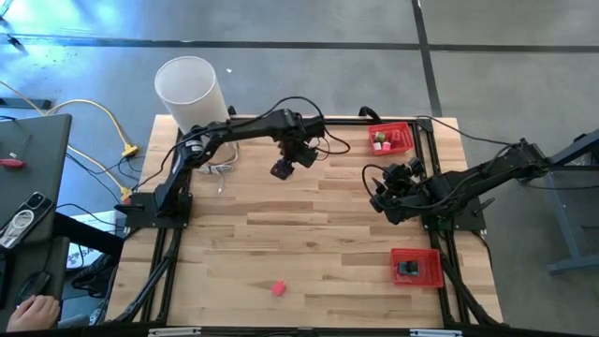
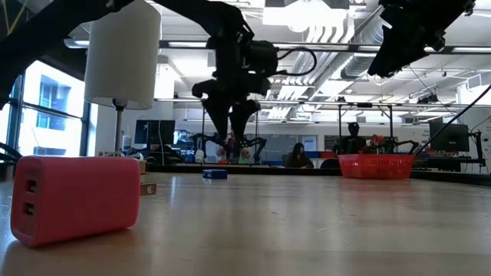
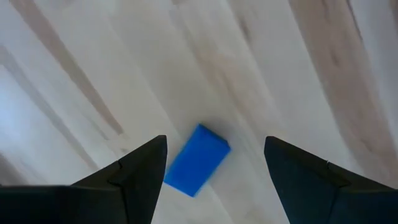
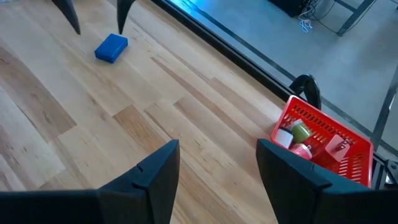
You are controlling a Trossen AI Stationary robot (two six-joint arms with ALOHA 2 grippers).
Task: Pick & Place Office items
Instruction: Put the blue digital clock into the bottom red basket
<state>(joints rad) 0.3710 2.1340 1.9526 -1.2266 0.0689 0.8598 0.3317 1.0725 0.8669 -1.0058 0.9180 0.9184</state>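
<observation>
A small blue block [image 3: 197,160] lies flat on the wooden table, far of its middle; the low view shows the blue block [image 2: 215,174] too. My left gripper [image 3: 214,140] hangs open right above it, fingers pointing down, one on either side and clear of it. It is the same left gripper [image 1: 284,168] that shows past the table's middle. A pink block [image 1: 279,287] lies by the near edge. My right gripper [image 1: 388,192] waits open above the table's right part, holding nothing.
A red tray [image 1: 404,140] at the far right holds green, pink and white pieces. A second red tray [image 1: 429,271] at the near right holds a black piece. A tall white cylinder [image 1: 190,89] stands at the far left corner. Bare wood lies between them.
</observation>
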